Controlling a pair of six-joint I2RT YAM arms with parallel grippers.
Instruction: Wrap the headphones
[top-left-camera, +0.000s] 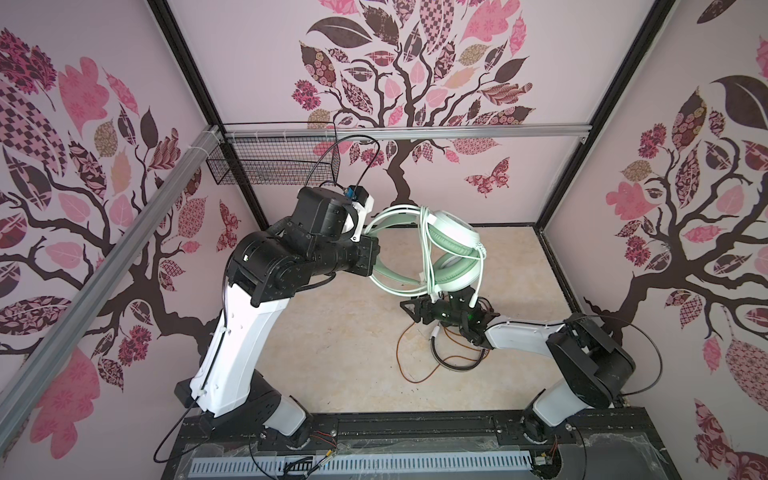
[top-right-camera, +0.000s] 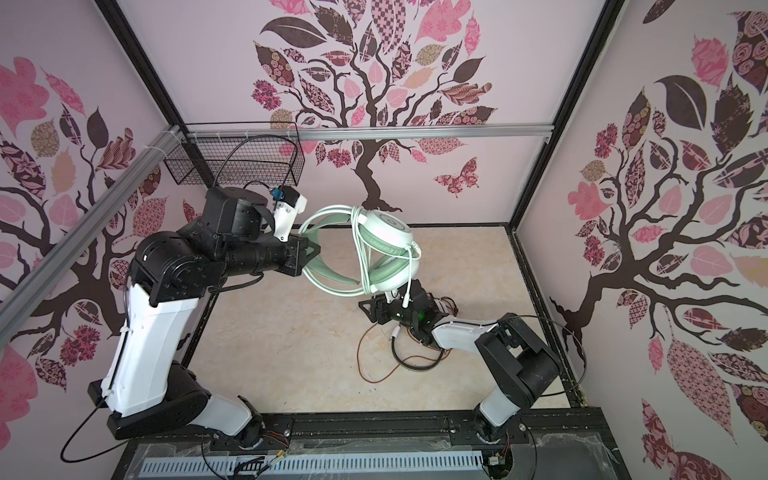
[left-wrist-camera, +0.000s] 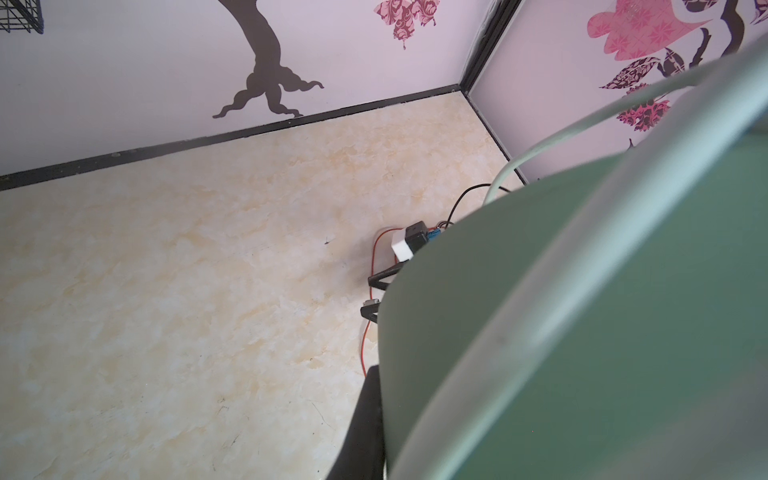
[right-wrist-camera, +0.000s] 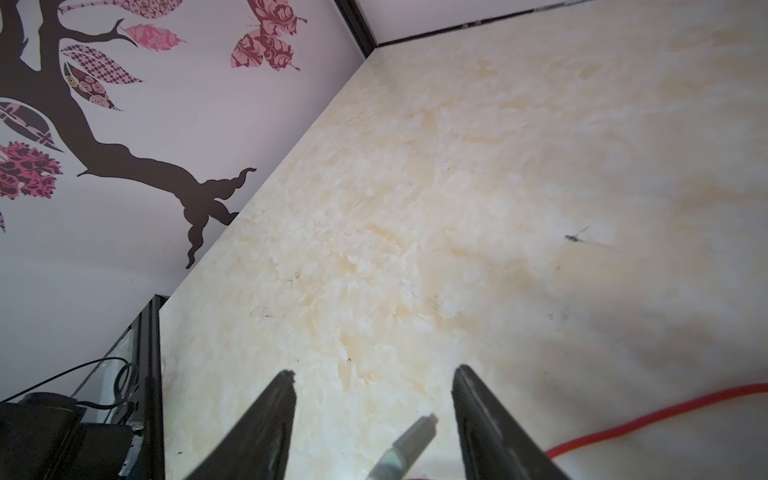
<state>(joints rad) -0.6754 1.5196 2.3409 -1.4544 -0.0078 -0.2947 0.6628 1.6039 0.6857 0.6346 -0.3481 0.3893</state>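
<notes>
The mint-green headphones (top-left-camera: 453, 232) (top-right-camera: 386, 228) hang in the air above the table, cups folded together. Their pale cord (top-left-camera: 424, 249) (top-right-camera: 357, 249) is looped several times round the band and cups. My left gripper (top-left-camera: 376, 253) (top-right-camera: 313, 249) (left-wrist-camera: 386, 436) is shut on the green headband (left-wrist-camera: 540, 332). The cord's free end (top-left-camera: 478, 282) (top-right-camera: 409, 286) drops onto my right gripper (top-left-camera: 419, 305) (top-right-camera: 376, 305) (right-wrist-camera: 374, 378), which stands open just under the lower cup; a pale plug tip (right-wrist-camera: 415, 436) lies loose between its fingers. The second headphones' thin black band (top-left-camera: 453, 365) (top-right-camera: 415, 365) and orange-red cord (top-left-camera: 415, 374) (top-right-camera: 365, 370) (right-wrist-camera: 644, 415) lie on the table under the right arm, cups hidden.
A black wire basket (top-left-camera: 274, 166) (top-right-camera: 232, 162) hangs on the back wall at the left, behind the left arm. Patterned walls close in the beige table (top-left-camera: 332, 332) (top-right-camera: 291, 332) on three sides. Bare table shows left of the orange cord.
</notes>
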